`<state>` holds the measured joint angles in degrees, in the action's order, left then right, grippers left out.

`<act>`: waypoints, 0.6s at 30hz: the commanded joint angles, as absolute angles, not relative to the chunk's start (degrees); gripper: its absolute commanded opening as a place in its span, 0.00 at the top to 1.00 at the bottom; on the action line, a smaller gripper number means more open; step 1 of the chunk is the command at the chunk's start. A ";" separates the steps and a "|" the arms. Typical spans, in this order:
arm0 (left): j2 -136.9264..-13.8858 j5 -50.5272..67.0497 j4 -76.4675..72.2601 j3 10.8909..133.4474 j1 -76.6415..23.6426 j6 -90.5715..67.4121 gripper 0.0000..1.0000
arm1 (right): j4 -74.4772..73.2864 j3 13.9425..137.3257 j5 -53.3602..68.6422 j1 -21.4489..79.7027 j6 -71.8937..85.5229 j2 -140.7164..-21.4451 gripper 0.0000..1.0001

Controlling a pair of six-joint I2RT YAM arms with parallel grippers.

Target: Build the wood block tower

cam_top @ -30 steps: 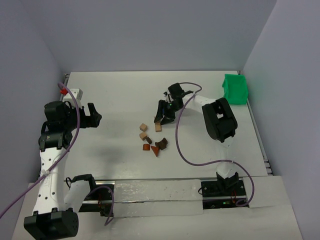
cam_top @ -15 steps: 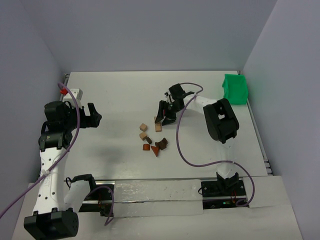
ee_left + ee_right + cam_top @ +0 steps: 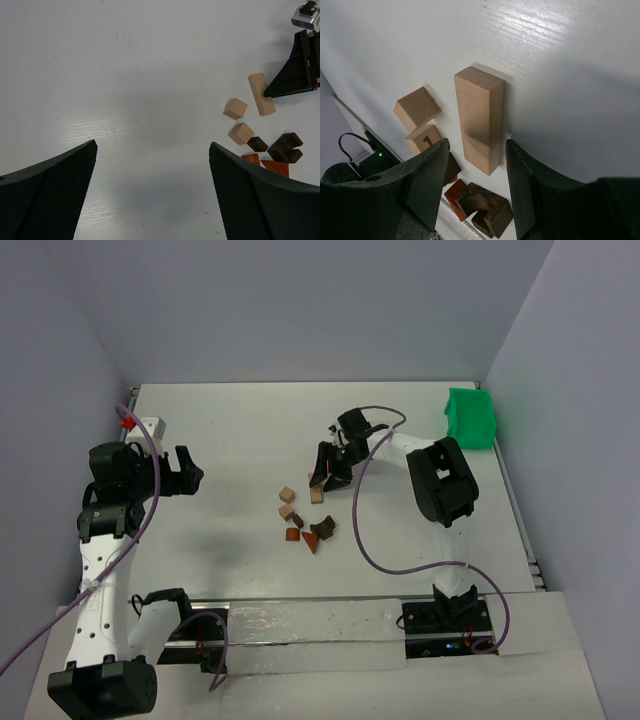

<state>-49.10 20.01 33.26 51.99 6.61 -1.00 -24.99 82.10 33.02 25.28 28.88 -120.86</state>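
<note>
The wood blocks lie loose and flat in a cluster mid-table; no stacked tower is in view. A light tan bar (image 3: 316,490) (image 3: 479,115) lies at the cluster's far side. My right gripper (image 3: 325,476) (image 3: 476,145) is open, low over the bar's near end, with one finger on each side and a gap to both. Two tan cubes (image 3: 287,502) (image 3: 416,107), one marked "1" (image 3: 425,140), a dark brown arch block (image 3: 324,527) (image 3: 487,207) and reddish-brown pieces (image 3: 311,540) (image 3: 456,195) lie beside it. My left gripper (image 3: 190,472) (image 3: 152,150) is open and empty over bare table, well left of the blocks (image 3: 241,133).
A green bin (image 3: 470,417) stands at the back right corner. A small grey and red fixture (image 3: 140,423) sits at the back left by the left arm. The right arm's purple cable (image 3: 365,530) loops just right of the blocks. Walls enclose the table (image 3: 230,430).
</note>
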 commanded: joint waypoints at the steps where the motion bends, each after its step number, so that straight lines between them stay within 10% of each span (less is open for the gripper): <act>1: -49.04 20.92 31.90 52.03 7.04 -0.62 0.01 | -27.61 79.64 28.31 26.43 26.64 -121.22 0.43; 18: -48.91 21.05 31.90 52.03 7.03 -0.66 0.01 | -27.16 79.01 28.34 27.42 26.63 -120.98 0.42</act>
<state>-49.11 20.01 33.26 51.99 6.61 -1.02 -24.70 81.63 33.01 26.34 28.82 -120.55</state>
